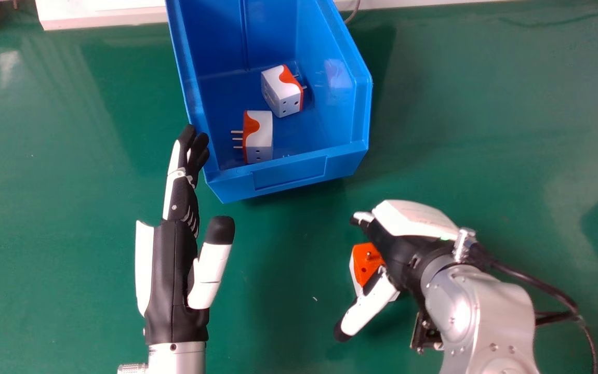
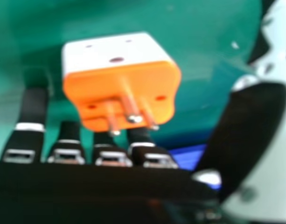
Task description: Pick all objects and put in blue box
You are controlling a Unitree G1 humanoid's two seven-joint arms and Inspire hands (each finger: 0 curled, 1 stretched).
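My left hand is held open beside the near left corner of the blue box, its fingers pointing forward. My right hand is over an orange and white plug adapter, palm down and open, with the thumb out to the near side. It partly hides the adapter. In the right hand view the adapter has its metal pins toward the palm, and the straight fingers of my right hand lie beside it. Two similar adapters, one farther back and one nearer, lie inside the box.
The green table spreads around the box and both hands. White objects stand along its far edge. Black cables run from my right wrist over the table on the right.
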